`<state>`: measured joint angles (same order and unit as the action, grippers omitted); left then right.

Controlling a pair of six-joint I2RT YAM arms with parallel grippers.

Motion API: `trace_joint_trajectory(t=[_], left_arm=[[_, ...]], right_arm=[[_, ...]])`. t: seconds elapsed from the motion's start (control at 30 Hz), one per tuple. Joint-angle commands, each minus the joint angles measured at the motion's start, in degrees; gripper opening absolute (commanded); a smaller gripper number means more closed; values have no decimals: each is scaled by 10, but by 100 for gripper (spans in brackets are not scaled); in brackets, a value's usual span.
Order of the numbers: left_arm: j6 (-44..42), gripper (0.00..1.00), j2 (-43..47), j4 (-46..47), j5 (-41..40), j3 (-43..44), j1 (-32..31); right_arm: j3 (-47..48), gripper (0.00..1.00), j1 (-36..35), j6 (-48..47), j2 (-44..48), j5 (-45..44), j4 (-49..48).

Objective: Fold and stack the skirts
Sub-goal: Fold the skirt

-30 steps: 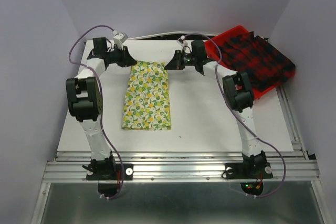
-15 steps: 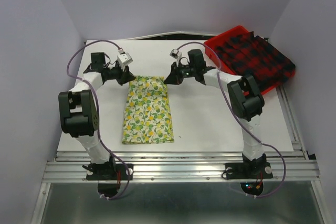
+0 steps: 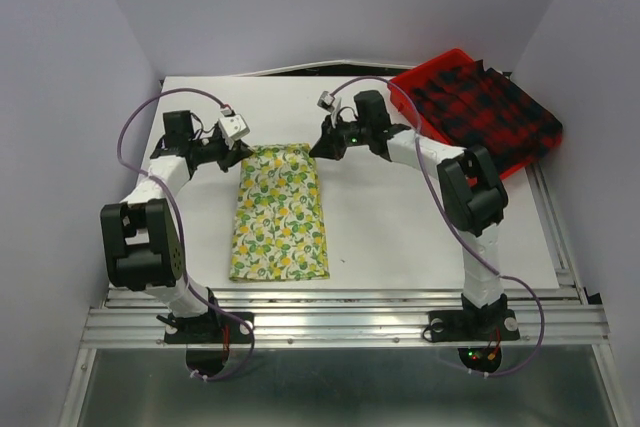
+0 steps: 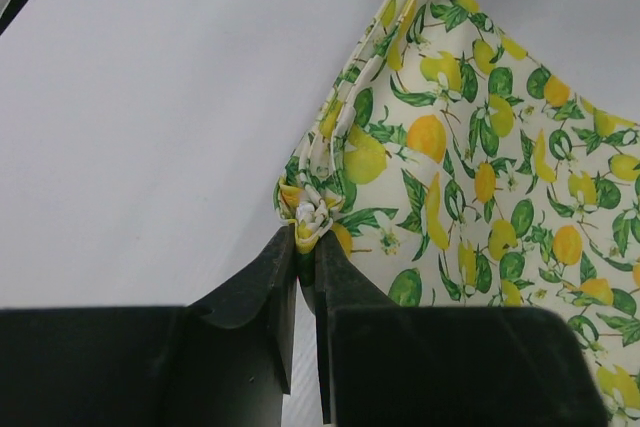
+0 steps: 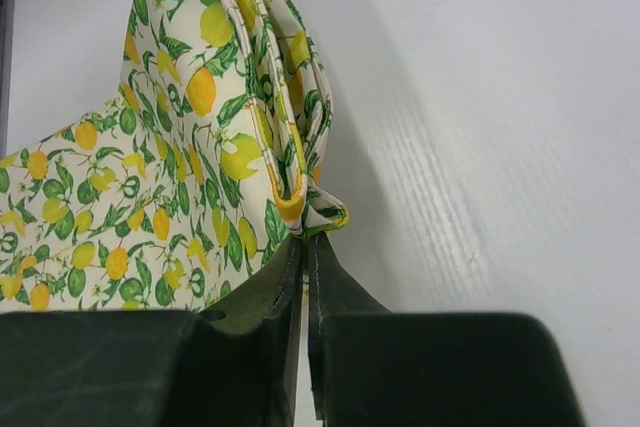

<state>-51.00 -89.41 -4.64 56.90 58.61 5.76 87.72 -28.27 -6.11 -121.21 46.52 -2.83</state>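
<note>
Pulling back now: lemon-print skirt is mid-table with its far end held up, left gripper and right gripper each pinched tight on 1 of its 2 far corners, dragged nearer than before, so folding's underway. Plaid skirt waits on the far red tray.

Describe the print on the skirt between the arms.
Yellow lemons and green leaves on cream; the lemon-print skirt shows best in the left wrist view.
</note>
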Motion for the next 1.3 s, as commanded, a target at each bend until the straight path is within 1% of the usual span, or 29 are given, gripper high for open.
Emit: trace_joint_trajectory(t=[0.0, 0.03, 0.13, 0.17, 0.27, 0.3, 0.43, 0.53, 0.57, 0.6, 0.63, 0.67, 0.73, 0.77, 0.8, 0.83, 0.9, 1.0, 1.03, 1.1, 1.13, 1.2, 1.23, 1.27], left_arm=[[5, 6, -14, 59, -32, 33, 17], [12, 6, -17, 60, -32, 35, 17], [23, 12, -26, 119, -38, 36, 17], [-6, 14, -34, 126, -32, 43, 17], [-50, 14, -44, 113, -4, 56, 20], [-90, 14, -45, 105, 5, 64, 21], [-139, 16, -29, 85, 22, 65, 22], [-183, 16, 7, 60, 25, 42, 22], [-224, 16, 35, 47, 25, 15, 21], [-244, 16, 50, 47, 25, -2, 21], [-283, 18, 82, 33, 22, -41, 22], [-306, 19, 82, 32, 20, -59, 22], [-357, 19, 126, 18, 16, -98, 22], [-401, 20, 140, 15, 14, -133, 22], [-413, 20, 164, 15, 13, -151, 22], [-424, 20, 174, 7, 10, -164, 22], [-463, 20, 204, -2, 7, -201, 22], [-472, 20, 239, -7, 4, -240, 22], [-501, 20, 248, -16, 2, -246, 22], [-539, 19, 277, -53, 2, -268, 22], [-582, 19, 288, -85, 4, -275, 22], [-630, 20, 318, -127, 1, -299, 22], [-710, 23, 327, -188, -6, -307, 22], [-753, 25, 336, -218, -14, -314, 22]], right_arm=[[39, 1, 13, -48, 16, -69, 20], [43, 1, 13, -54, 12, -75, 19], [55, 1, 13, -77, -3, -93, 0], [61, 1, 13, -87, -10, -99, -3], [63, 1, 13, -106, -11, -102, -27], [61, 1, 13, -109, -7, -102, -37], [12, 1, 13, -142, 24, -96, -95], [-31, 1, 13, -161, 51, -93, -126], [-57, 1, 13, -175, 68, -88, -140], [-70, 1, 13, -183, 76, -84, -145], [-99, 2, 13, -196, 94, -73, -155], [-116, 2, 13, -206, 104, -68, -162], [-149, 4, 6, -234, 120, -57, -177], [-169, 4, -2, -259, 138, -56, -184], [-204, 4, -2, -268, 147, -56, -190], [-219, 4, -16, -290, 156, -52, -200], [-250, 4, -21, -305, 178, -51, -201], [-275, 3, -47, -340, 205, -50, -195], [-282, 3, -47, -349, 210, -49, -191], [-295, 6, -68, -374, 221, -44, -161], [-301, 8, -68, -377, 234, -44, -152], [-317, 14, -85, -401, 247, -41, -137], [-323, 24, -90, -416, 260, -36, -113], [-326, 24, -95, -441, 269, -33, -96]])
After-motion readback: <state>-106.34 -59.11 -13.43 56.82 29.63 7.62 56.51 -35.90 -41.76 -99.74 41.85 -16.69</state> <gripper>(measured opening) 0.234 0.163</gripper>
